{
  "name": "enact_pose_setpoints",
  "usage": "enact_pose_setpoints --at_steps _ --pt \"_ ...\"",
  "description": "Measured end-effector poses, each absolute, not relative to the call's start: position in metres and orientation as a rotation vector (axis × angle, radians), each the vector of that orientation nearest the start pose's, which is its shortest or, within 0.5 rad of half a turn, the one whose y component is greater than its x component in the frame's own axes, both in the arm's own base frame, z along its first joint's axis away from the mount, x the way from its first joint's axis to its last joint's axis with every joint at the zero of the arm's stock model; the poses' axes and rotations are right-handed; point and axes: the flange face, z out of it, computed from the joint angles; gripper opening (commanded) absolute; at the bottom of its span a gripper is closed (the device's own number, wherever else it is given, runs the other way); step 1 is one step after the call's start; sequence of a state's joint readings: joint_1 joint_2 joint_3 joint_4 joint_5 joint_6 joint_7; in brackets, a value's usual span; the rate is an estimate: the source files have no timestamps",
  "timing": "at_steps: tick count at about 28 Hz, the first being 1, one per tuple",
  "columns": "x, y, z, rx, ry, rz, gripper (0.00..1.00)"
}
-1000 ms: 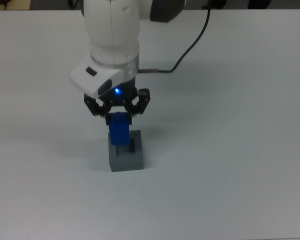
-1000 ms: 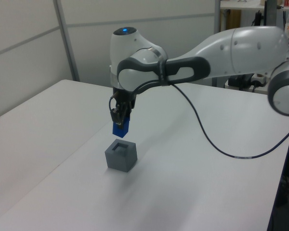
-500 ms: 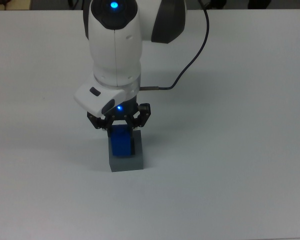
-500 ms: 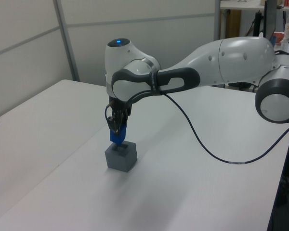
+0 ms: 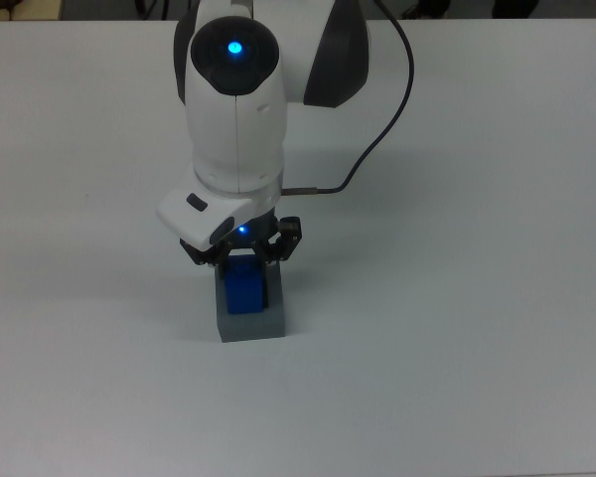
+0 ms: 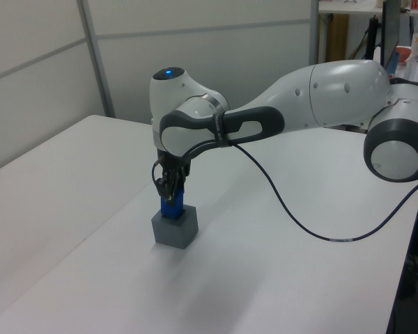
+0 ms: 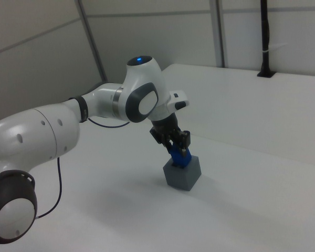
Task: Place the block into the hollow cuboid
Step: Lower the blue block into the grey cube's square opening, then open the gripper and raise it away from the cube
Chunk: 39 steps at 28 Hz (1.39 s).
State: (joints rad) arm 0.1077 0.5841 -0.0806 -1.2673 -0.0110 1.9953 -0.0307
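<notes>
Blue and matte, the block [image 5: 243,289] is now on top of the hollow cuboid [image 5: 250,321], at the opening of the recess, and we take this grey box as our landmark for everything else. A second ago we see the block hanging clearly above the box, with air between them; half a second ago its bottom edge is just above the opening. Now nearly the whole block still stands out over the grey rim (the left view shows this best). The gripper [image 5: 242,260] has come down with it and sits directly above the box, its fingers clamped on the sides of the block. The black cable [image 5: 377,134] runs away behind the box, over the white table [image 5: 477,298].

For the task this means, in our judgement, that the insertion is not finished yet: the block is slightly off the recess and has not yet entered it. What remains is probably to line the block up, lower a little more, let go of the block, and rise straight up from the box.
</notes>
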Motion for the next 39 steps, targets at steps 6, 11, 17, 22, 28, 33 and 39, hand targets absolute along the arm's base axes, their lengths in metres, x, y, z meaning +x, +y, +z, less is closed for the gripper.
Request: enact_pose_setpoints --at_steps 6,11,17,22,28,33,39 --pt "0.736 0.034 0.432 -3.184 -0.124 -0.232 0.00" --pt "0.736 0.035 0.432 -3.170 -0.116 -0.231 0.00" --pt "0.736 0.038 0.431 -3.125 -0.087 -0.226 0.00" --pt "0.736 0.037 0.433 -3.122 -0.084 -0.230 0.00" --pt "0.733 0.033 0.430 -3.127 -0.076 -0.183 0.00" --pt "0.729 0.032 0.431 -3.130 -0.074 -0.128 0.16" --pt "0.724 0.031 0.434 -3.130 -0.073 -0.079 1.00"
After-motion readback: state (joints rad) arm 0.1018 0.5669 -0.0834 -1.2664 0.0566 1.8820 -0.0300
